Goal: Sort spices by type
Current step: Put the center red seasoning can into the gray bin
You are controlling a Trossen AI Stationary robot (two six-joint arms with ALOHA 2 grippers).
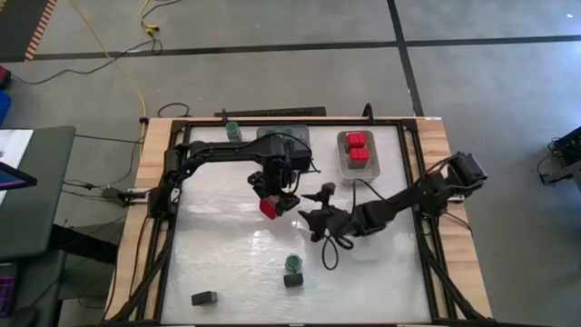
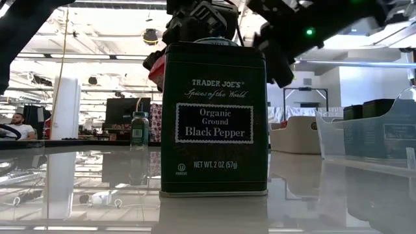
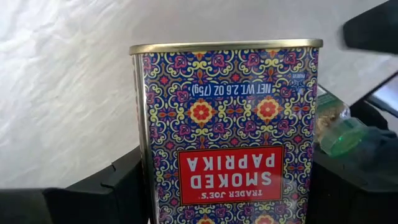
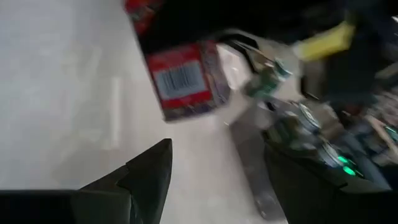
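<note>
- At the centre of the high view, the left end effector (image 1: pixel 270 202) grips a red-topped smoked paprika tin (image 1: pixel 270 208) and holds it above the table (image 1: pixel 227 263). Its fingers (image 3: pixel 118 186) clamp the tin's patterned sides in the left wrist view.
- The tin is apparently on its way to its own kind: two red-topped tins (image 1: pixel 357 147) already sit together in a grey tray (image 1: pixel 374 168) at the upper right of the table.
- Just right of centre in the high view, the right end effector (image 1: pixel 320 213) hovers beside the held tin with its jaws parted and nothing between them. Its wrist view shows the paprika tin's barcode side ahead of its dark fingers (image 4: pixel 149 180).
- The two arms crowd the table's middle, so the right arm seems to lie across the direct line from the tin to the tray.
- Unsorted spices lie at the lower part of the high view: a green-lidded jar (image 1: pixel 293 263) touching a dark tin (image 1: pixel 292 281), and a second dark tin (image 1: pixel 205 298) at lower left.
- Another green-lidded jar (image 1: pixel 233 131) stands at the table's upper edge beside a clear tray (image 1: pixel 295 136).
- A black pepper tin (image 2: pixel 214 120) fills the low view's centre.
</note>
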